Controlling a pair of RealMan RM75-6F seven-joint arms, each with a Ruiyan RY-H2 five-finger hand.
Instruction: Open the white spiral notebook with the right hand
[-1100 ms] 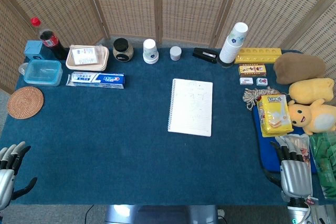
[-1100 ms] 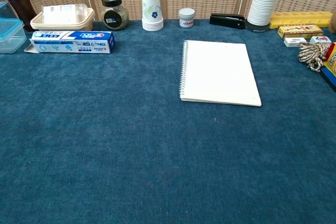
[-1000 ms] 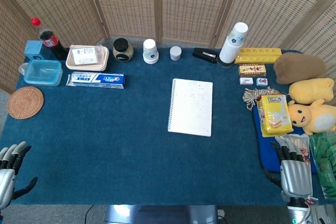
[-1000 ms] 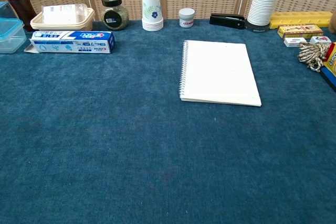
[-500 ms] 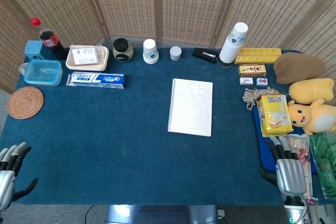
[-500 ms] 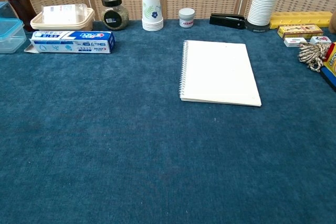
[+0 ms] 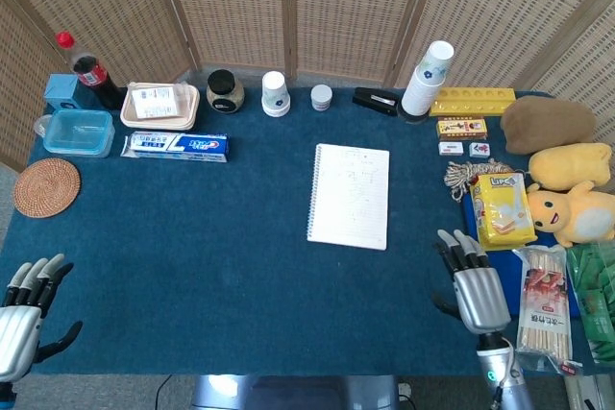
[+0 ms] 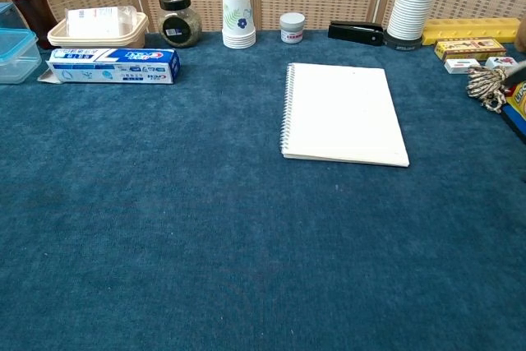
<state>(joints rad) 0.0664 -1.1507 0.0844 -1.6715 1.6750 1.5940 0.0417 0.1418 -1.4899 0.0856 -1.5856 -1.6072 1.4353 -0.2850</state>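
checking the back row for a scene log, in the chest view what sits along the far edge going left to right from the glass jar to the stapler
Dark-lidded glass jar → stack of white paper cups with a leaf print → small white lidded pot → black stapler.

No print can be made out clearly; lettering on the toothpaste box point(image 8: 113, 65) stays illegible.

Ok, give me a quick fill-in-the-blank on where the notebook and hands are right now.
1. The notebook lies flat with its spiral along its ____ edge.
2. The right hand is ____ the notebook, fingers apart.
3. The left hand sits at the table's near ____ corner.
4. The stapler lies between the small white jar and the tall stack of ____.

Missing words: left; not touching; left; cups
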